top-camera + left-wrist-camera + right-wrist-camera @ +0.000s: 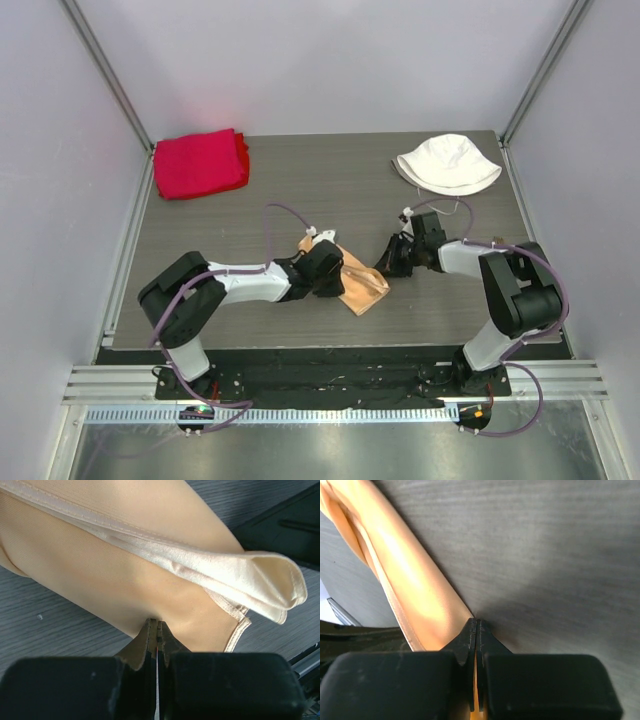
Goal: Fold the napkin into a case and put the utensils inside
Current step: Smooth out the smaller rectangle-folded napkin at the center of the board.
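The peach-tan satin napkin (364, 286) lies folded into a narrow strip in the middle of the table, between the two arms. My left gripper (333, 268) is at its near edge. In the left wrist view its jaws (157, 623) are shut, pinching the napkin (100, 565) at its near edge, with hemmed layers folded over above. My right gripper (388, 262) is at the napkin's right end. Its jaws (477, 622) are shut on the napkin (405, 575), and peach cloth shows between the fingers. I cannot make out the utensils in any view.
A thick red cloth (200, 163) lies folded at the back left of the table. A white bucket hat (447, 163) sits at the back right. Grey walls and metal posts close in the table on three sides.
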